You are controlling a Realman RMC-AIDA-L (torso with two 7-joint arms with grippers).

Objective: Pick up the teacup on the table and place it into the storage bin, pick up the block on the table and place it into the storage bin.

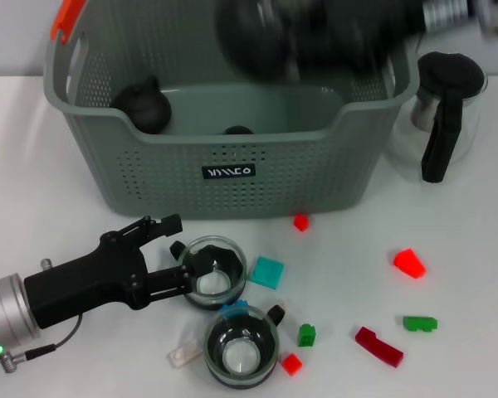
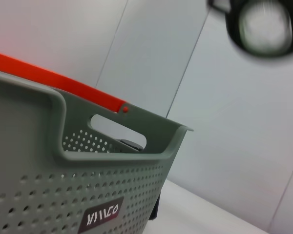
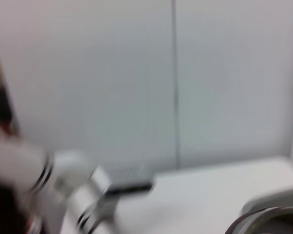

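Observation:
A glass teacup (image 1: 216, 272) with a dark rim stands on the white table in front of the storage bin (image 1: 232, 178). My left gripper (image 1: 173, 254) is open at the cup's left side, one finger on each side of its small handle. A second teacup (image 1: 242, 348) stands nearer the front edge. Several small blocks lie around: teal (image 1: 267, 272), red (image 1: 409, 263), green (image 1: 419, 323), dark red (image 1: 378, 346). My right arm (image 1: 299, 33) is a dark blur above the bin. The left wrist view shows the bin's wall (image 2: 63, 195) and a blurred round dark-rimmed thing (image 2: 259, 24) high above it.
A glass pot (image 1: 444, 108) with a black handle stands right of the bin. Two dark objects (image 1: 141, 104) lie inside the bin. More small blocks, red (image 1: 300, 222), green (image 1: 306, 334) and clear (image 1: 184, 352), lie near the cups.

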